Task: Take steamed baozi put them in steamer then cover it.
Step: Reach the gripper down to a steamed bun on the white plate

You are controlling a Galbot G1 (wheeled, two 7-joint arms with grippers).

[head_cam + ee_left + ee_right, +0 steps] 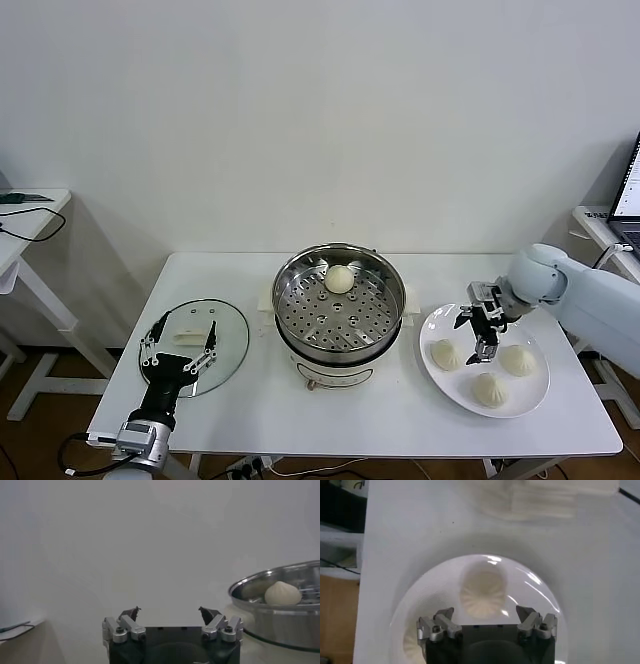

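- White table [400, 420] before a white wall; we list left to right.
- Left gripper [178, 345], jaws open, over the cover [235, 350].
- Steamer [340, 300]: we count one baozi [340, 279] inside.
- Right gripper [478, 333], jaws open, empty, above the plate [535, 400] bearing three baozi [490, 389].

One off-white baozi [340, 279] sits on the perforated tray at the far side of the open steel steamer [340, 305]. Three more baozi [445, 354] [518, 360] [489, 389] lie apart on a plate [531, 402] to its right. The glass cover [232, 345] lies flat on the surface to its left, white handle up.
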